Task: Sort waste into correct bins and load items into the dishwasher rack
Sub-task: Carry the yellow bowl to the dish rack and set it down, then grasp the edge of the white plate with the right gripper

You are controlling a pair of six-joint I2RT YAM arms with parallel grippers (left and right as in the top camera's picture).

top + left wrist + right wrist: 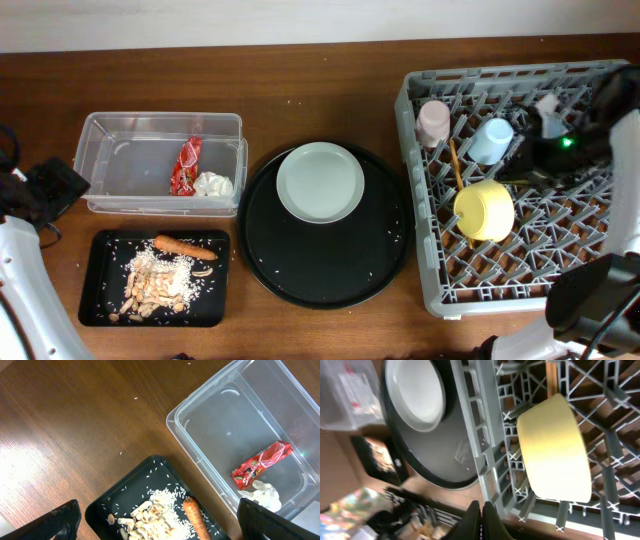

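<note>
The red wrapper point(186, 165) and white tissue point(214, 185) lie in the clear tub point(120, 135). The carrot stick point(185, 246) and beige scraps point(155, 283) lie in the shallow black tray point(100, 300). The grey plate point(320, 181) sits on the large round black tray. The dishwasher rack point(440, 290) holds the pink cup point(433, 122), blue cup point(492, 140), yellow bowl point(484, 210) and chopsticks point(456, 163). My left gripper point(160, 529) is open and empty above the black tray point(125, 495). My right gripper point(481, 520) is shut and empty over the rack, beside the yellow bowl point(555, 450).
The large round black tray point(330, 280) lies between the bins and the rack, with scattered rice grains on it. Loose grains dot the wooden table point(75, 420). The right arm point(600, 120) reaches over the rack's far right side.
</note>
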